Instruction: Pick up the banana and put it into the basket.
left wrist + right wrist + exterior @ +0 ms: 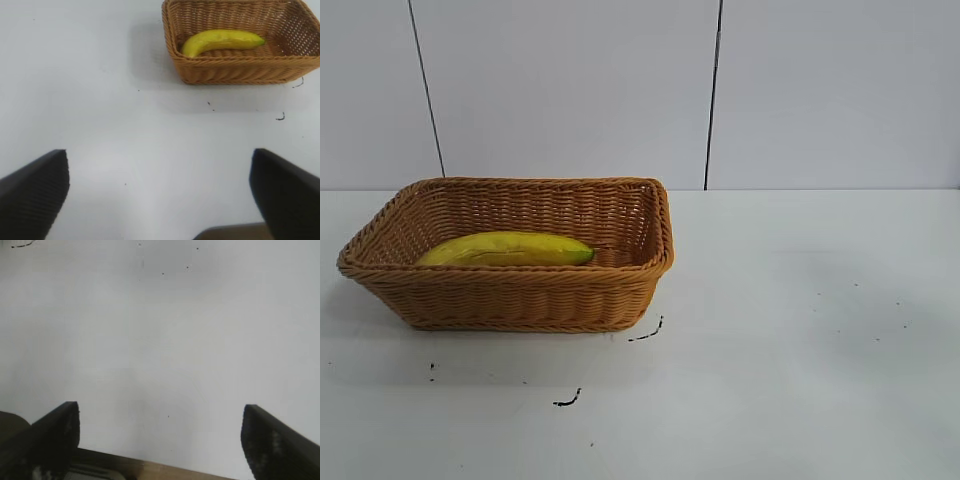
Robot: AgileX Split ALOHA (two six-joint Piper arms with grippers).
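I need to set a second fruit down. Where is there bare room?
The table to the right of the basket is bare apart from small dark marks, as is the strip in front of it. The basket holds the banana lengthwise, so it is crowded. Both the left gripper and right gripper hang open over bare table.

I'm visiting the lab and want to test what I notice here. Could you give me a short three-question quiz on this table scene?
1. True or false: the banana lies inside the basket.
2. Multiple choice: the left gripper is A) clamped on the banana, B) open over bare table, away from the basket, C) inside the basket.
3. Fill in: the right gripper is open and holds ____.

Key: 1 true. 2 B. 3 nothing; only white table shows between its fingers.
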